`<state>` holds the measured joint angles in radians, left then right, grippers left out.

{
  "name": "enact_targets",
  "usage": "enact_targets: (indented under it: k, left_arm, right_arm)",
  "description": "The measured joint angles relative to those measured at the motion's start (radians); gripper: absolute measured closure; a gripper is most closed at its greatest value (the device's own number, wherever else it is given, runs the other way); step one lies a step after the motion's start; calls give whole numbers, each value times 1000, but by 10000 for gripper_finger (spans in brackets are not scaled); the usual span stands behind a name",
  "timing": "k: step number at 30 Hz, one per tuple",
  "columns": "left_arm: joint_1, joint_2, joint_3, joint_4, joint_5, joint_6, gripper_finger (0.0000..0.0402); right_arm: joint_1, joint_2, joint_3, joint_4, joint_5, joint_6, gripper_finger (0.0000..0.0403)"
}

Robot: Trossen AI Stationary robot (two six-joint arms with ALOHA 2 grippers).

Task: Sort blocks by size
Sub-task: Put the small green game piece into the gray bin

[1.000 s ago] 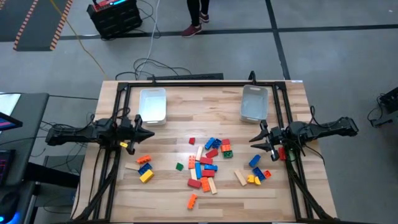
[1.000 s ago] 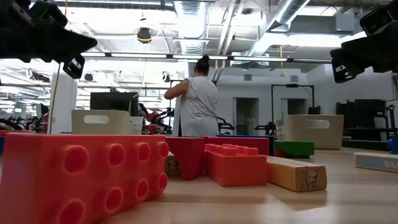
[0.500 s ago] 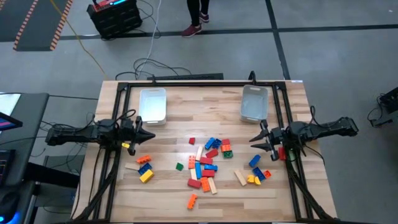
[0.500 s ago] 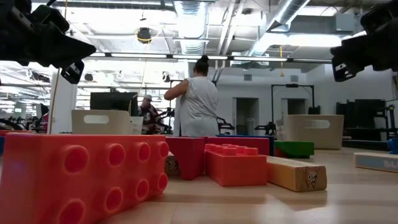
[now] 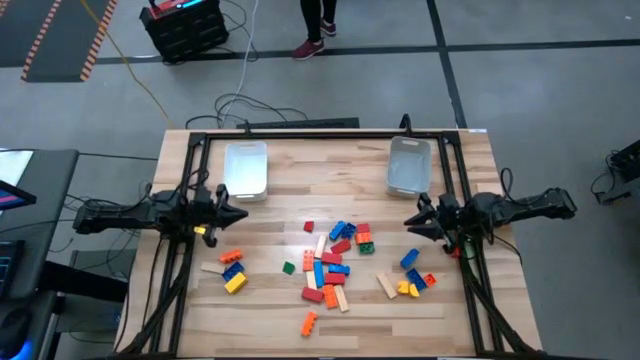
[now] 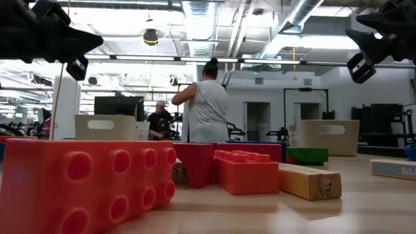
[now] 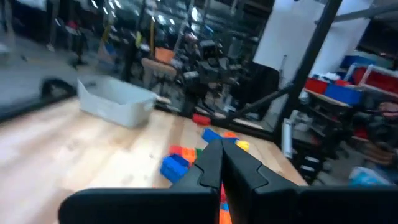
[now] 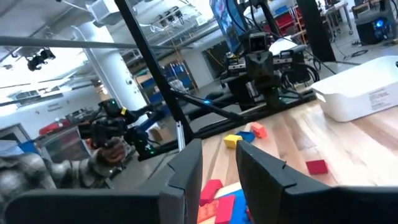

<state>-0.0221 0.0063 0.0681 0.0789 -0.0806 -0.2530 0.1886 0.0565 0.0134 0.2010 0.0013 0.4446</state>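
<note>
The blocks lie loose on the wooden table. A main pile [image 5: 335, 258] is in the middle, a small group [image 5: 230, 270] lies toward the left, and another group [image 5: 415, 278] toward the right. In the low view a big red block [image 6: 84, 188] fills the foreground. My left gripper [image 5: 240, 213] hovers shut at the table's left side, pointing toward the middle [image 7: 221, 146]. My right gripper [image 5: 408, 222] hovers at the right side, pointing toward the middle. A narrow gap shows between its fingers [image 8: 219, 152], with nothing in it. Both are clear of the blocks.
Two clear bins stand near the far edge, one far left [image 5: 245, 168] and one far right [image 5: 408, 165]. A dark frame [image 5: 320, 133] borders the table. People [image 6: 205, 107] stand in the room beyond the far edge.
My right gripper has rolled about the line it points along and tipped its fingers a little upward, staying in place at the table's right side. The blocks have not moved.
</note>
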Motion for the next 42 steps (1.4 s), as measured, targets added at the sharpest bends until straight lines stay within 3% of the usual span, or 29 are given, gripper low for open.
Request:
enact_targets:
  k: [7,13,19,24,36,42]
  left_arm:
    - [0,0,0,8,-103,106,339]
    - [0,0,1,8,-110,100,296]
    - [0,0,2,-68,-119,0,297]
    - [0,22,81,-238,-205,-16,300]
    - [0,280,364,-378,-214,92,301]
    - [-10,462,414,-376,-214,158,297]
  right_arm:
    - [29,125,2,22,50,0,271]
    - [48,293,52,8,92,0,271]
    - [85,503,221,-177,158,-29,271]
    - [122,715,405,-360,230,-83,271]
    - [153,1128,713,-586,238,-184,268]
    - [159,1275,818,-677,238,-214,227]
